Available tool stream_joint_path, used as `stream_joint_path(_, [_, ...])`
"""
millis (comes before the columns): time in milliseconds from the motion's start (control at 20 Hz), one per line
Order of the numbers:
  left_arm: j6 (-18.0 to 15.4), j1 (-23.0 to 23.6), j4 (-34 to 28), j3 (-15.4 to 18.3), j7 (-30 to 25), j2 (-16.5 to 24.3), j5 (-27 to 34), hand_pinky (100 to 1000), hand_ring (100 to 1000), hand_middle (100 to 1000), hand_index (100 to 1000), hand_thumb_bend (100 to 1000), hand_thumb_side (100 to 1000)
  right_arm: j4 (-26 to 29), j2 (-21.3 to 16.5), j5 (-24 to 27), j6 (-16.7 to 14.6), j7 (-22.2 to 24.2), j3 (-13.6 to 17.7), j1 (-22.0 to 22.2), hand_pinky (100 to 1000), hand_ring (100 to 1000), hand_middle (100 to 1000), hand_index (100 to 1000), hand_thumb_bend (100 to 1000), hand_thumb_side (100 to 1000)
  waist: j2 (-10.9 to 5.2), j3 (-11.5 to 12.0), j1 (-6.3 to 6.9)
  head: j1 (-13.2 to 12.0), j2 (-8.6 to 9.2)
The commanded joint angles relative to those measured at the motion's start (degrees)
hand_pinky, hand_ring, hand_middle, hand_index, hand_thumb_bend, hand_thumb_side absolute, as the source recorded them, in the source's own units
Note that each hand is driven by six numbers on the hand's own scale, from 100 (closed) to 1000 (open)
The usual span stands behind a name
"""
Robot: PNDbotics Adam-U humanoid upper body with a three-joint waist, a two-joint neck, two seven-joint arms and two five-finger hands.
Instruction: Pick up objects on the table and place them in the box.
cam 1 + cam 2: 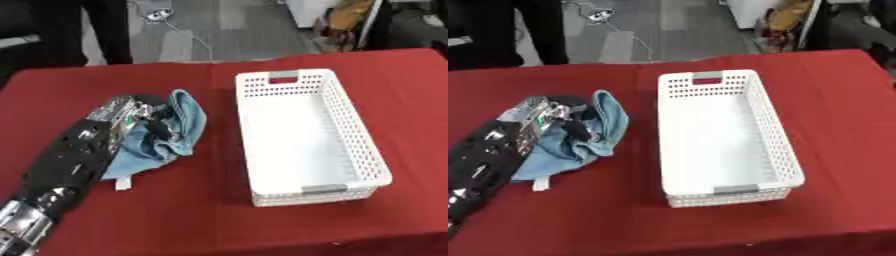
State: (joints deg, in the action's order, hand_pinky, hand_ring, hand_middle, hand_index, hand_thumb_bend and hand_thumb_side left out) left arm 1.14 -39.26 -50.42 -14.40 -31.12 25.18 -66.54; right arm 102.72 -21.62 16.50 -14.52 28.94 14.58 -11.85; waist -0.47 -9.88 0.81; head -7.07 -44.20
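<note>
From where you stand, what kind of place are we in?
Probably an office or lab set up for a trial: a table under a red cloth, grey carpet with a cable across it, and a white basket beside a blue cloth in the left hand.

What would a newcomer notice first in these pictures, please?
First the white perforated basket, standing empty on the red table, right of centre. Then the robot's black and silver left hand at the left, its fingers curled into a light blue cloth that lies bunched on the table beside the basket.
</note>
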Motion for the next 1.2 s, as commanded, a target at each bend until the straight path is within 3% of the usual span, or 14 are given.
stream_joint_path(50, [-0.9, 0.5, 3.6, 0.8, 1.1, -0.1, -6.8, 326, 332, 473, 531, 612, 448, 0.9, -0.7, 0.3, 0.0, 0.2, 0.0, -1.0, 815, 954, 887, 1000, 100, 935, 0.14, 0.2, -0.31, -0.7, 0.09])
stream_joint_path(100, [-0.9, 0.4, 4.3, 1.3, 1.8, -0.6, -8.4, 170, 236, 414, 467, 554, 326, 0.9, -0.6, 0.3, 0.0, 0.2, 0.0, -1.1, 815, 954, 887, 1000, 100, 935, 0.18, 0.2, -0.35, -0.9, 0.09])
stream_joint_path(150, [-0.7, 0.5, 5.3, 2.1, 2.6, -1.2, -9.4, 100, 174, 374, 427, 514, 243, 0.9, -0.5, 0.3, 0.0, 0.3, -0.1, -1.2, 815, 954, 887, 1000, 100, 935, 0.24, 0.2, -0.40, -1.1, 0.09])
stream_joint_path(200, [-0.5, 0.5, 6.5, 2.9, 3.4, -1.7, -10.1, 100, 100, 325, 373, 460, 177, 0.9, -0.5, 0.4, 0.0, 0.3, -0.1, -1.3, 815, 954, 887, 1000, 100, 936, 0.29, 0.2, -0.44, -1.3, 0.09])
stream_joint_path(350, [0.5, 0.7, 9.8, 4.9, 5.8, -3.2, -10.6, 100, 100, 250, 287, 395, 148, 0.9, -0.3, 0.5, 0.1, 0.3, -0.1, -1.6, 815, 953, 886, 1000, 100, 936, 0.44, 0.0, -0.50, -1.6, 0.09])
stream_joint_path(500, [1.0, 0.8, 11.9, 5.9, 7.4, -3.9, -9.8, 100, 100, 207, 265, 383, 157, 0.9, -0.2, 0.6, 0.2, 0.3, -0.1, -1.8, 815, 954, 886, 1000, 100, 936, 0.55, 0.0, -0.48, -1.6, 0.09])
stream_joint_path(600, [1.3, 1.0, 12.3, 6.3, 8.6, -4.0, -8.6, 100, 100, 158, 256, 314, 166, 0.9, -0.2, 0.6, 0.2, 0.3, -0.1, -1.9, 815, 954, 887, 1000, 100, 939, 0.61, 0.0, -0.46, -1.4, 0.09])
stream_joint_path(650, [1.5, 1.1, 12.4, 6.5, 9.0, -3.9, -7.7, 100, 100, 140, 249, 230, 174, 0.9, -0.2, 0.6, 0.2, 0.3, -0.1, -1.9, 815, 953, 886, 1000, 100, 937, 0.62, 0.0, -0.45, -1.4, 0.09])
stream_joint_path(700, [1.6, 1.2, 12.4, 6.6, 9.3, -3.9, -6.7, 100, 100, 144, 250, 234, 174, 0.9, -0.2, 0.6, 0.2, 0.3, -0.1, -1.9, 815, 953, 886, 1000, 100, 935, 0.63, 0.0, -0.44, -1.4, 0.09])
stream_joint_path(750, [1.7, 1.2, 12.1, 6.6, 9.4, -3.7, -5.4, 100, 100, 125, 244, 151, 187, 0.9, -0.2, 0.6, 0.2, 0.2, 0.0, -1.9, 815, 953, 886, 1000, 100, 937, 0.61, 0.0, -0.43, -1.3, 0.09])
stream_joint_path(900, [1.6, 1.1, 10.4, 6.3, 7.6, -2.3, 0.5, 100, 100, 125, 240, 100, 196, 0.9, -0.2, 0.6, 0.3, 0.1, 0.1, -1.8, 815, 953, 886, 1000, 100, 937, 0.47, -0.1, -0.38, -1.0, 0.09])
stream_joint_path(1100, [1.2, 0.3, 4.4, 5.1, 3.0, 2.8, 15.9, 100, 100, 133, 225, 100, 233, 0.8, -0.5, 0.5, 0.3, -0.1, 0.3, -1.5, 815, 953, 886, 1000, 100, 937, 0.16, -0.2, -0.12, -0.5, 0.09])
stream_joint_path(1150, [1.8, 0.3, 1.8, 5.1, 3.0, 4.4, 21.1, 100, 100, 137, 213, 100, 437, 0.8, -0.5, 0.4, 0.3, -0.1, 0.3, -1.5, 815, 954, 886, 1000, 100, 937, 0.12, -0.2, -0.06, -0.3, 0.09])
stream_joint_path(1200, [2.6, 0.5, -0.9, 5.0, 3.4, 5.9, 26.2, 100, 100, 135, 216, 100, 246, 0.8, -0.6, 0.4, 0.3, -0.1, 0.3, -1.4, 815, 954, 886, 1000, 100, 937, 0.11, -0.3, -0.01, -0.2, 0.09])
